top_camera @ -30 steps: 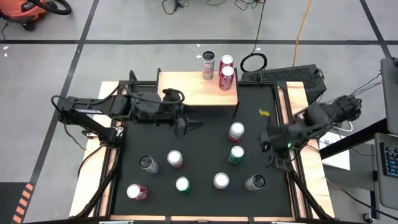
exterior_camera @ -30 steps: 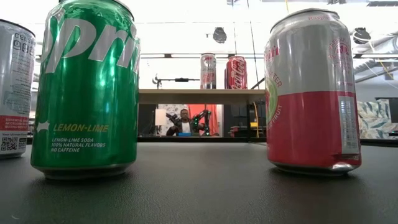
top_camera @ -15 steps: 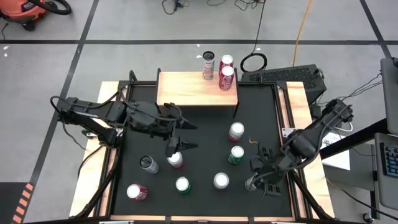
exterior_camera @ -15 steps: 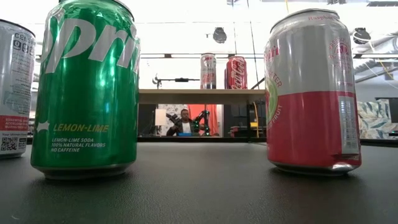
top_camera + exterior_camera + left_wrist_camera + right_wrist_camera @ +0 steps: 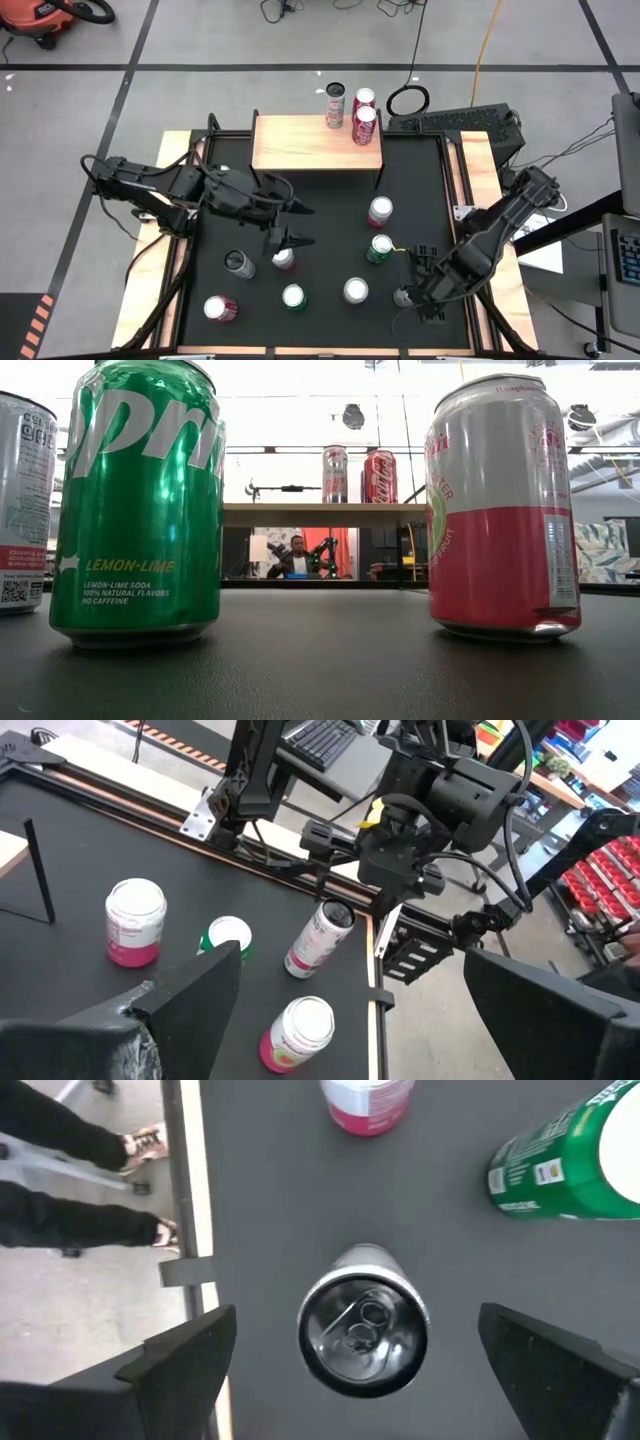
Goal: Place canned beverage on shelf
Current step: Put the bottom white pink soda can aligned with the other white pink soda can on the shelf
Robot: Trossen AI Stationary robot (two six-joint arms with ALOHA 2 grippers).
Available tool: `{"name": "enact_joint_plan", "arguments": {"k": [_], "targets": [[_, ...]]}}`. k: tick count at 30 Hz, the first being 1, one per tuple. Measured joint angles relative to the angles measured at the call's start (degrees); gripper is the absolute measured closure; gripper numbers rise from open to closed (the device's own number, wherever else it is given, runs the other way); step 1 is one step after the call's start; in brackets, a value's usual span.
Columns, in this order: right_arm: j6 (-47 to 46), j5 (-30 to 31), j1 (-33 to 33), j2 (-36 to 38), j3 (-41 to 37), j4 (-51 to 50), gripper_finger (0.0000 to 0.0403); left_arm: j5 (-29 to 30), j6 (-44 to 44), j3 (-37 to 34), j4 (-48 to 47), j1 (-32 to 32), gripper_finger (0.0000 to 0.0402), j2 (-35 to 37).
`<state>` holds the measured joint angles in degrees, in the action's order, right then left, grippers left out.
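Silver is what your right end effector (image 5: 355, 1355) now frames: it has travelled from beside the tabletop's (image 5: 330, 195) right rail down toward the near right corner, and its fingers (image 5: 180, 1360) have spread wide on the way, so the silver can (image 5: 365, 1335) stands upright directly below and between them, untouched. You are set up for a pick, not holding anything yet. In the high view that can (image 5: 403, 296) is partly hidden under the wrist.

Your left end effector (image 5: 285, 228) has also dropped from near the shelf (image 5: 316, 142) to just over a pink-and-white can (image 5: 283, 257) near mid-tabletop. Its fingers (image 5: 185, 995) stand wide apart as before, empty, with that can (image 5: 297, 1035) below and beside the near one.

Well beyond both end effectors, the shelf already carries two red cans and a silver one toward its right end. My reading is that the right arm has finished its approach and its next step is to descend and close, while the left arm waits.
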<state>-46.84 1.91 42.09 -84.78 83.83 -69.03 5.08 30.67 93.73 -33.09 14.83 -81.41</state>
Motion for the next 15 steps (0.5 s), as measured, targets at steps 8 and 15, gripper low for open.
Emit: {"name": "enact_joint_plan", "arguments": {"k": [8, 15], "targets": [[0.1, -0.3, -0.1, -1.9, -0.2, -0.1, 0.0009, 0.0, -1.5, 0.0, 0.0, 0.0, 0.0016, 0.0], [-2.0, -0.5, -0.1, -2.1, -5.4, 2.4, 0.0009, 0.0, -2.6, 0.0, 0.0, 0.0, 0.0016, 0.0]]}}
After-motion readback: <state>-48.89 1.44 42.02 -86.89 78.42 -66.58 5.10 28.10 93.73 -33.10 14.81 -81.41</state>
